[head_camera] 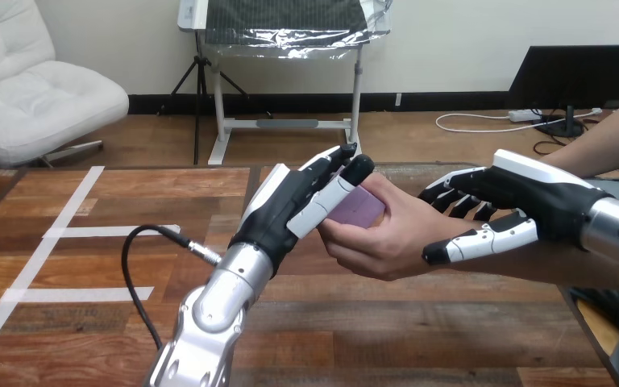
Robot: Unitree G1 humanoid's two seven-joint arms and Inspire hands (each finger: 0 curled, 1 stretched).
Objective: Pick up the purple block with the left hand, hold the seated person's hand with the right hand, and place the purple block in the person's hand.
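The purple block [359, 211] sits above the middle of the table, in the person's hand [387, 242], which reaches in from the right with its fingers curled up under the block. My left hand [282, 214] comes up from the bottom centre and is open around the block, with the thumb across its near face and the fingers behind it. My right hand [532, 197] is at the person's wrist. Its fingers lie behind the wrist and its thumb [475, 242] curls across the front.
The wooden table [89, 339] carries white tape lines [64, 234] on its left part. A black cable [141, 242] loops from my left forearm over the table. The person's forearm runs out past the right edge.
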